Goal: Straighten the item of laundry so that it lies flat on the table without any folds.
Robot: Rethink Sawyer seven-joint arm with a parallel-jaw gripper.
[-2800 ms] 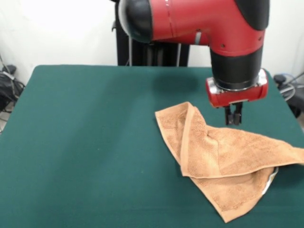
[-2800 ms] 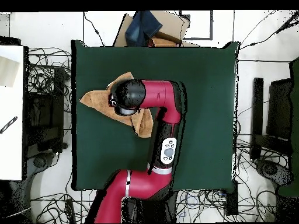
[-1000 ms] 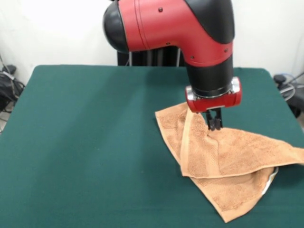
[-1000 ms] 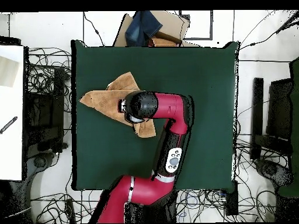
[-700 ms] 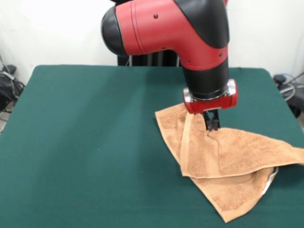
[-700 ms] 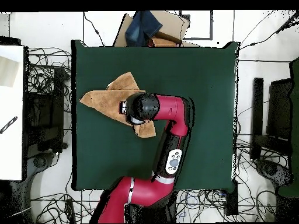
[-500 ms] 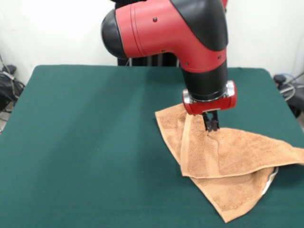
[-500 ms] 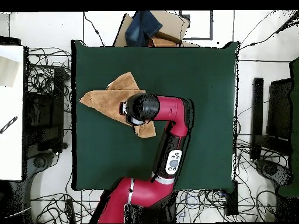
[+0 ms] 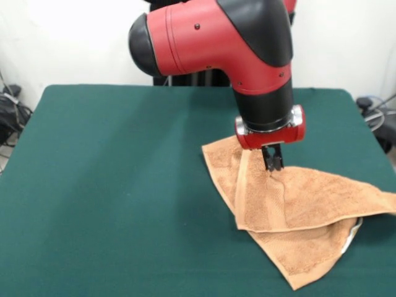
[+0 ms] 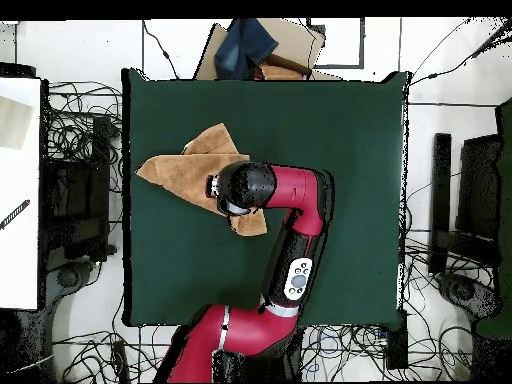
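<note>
The light-brown towel (image 9: 297, 198) lies folded and crumpled on the right part of the green table (image 9: 124, 185). One flap is folded over along a diagonal, with a ridge running up its left side. A small white piece (image 9: 354, 231) shows under its right edge. My gripper (image 9: 272, 163) hangs from the red and black arm and reaches down toward the towel's upper ridge, with its tips a little above the cloth. In the overhead view the towel (image 10: 190, 163) lies near the table's (image 10: 340, 150) left edge, and the arm's head hides the gripper.
A cardboard box holding blue cloth (image 10: 262, 47) stands beyond the table's top edge in the overhead view. A white surface (image 10: 18, 190) and tangled cables lie off the left side. The towel's right corner lies close to the table's edge.
The arm has swung from above the towel's middle to over its upper ridge and lowered. In the last second it crept slightly left. The towel's shape is unchanged.
</note>
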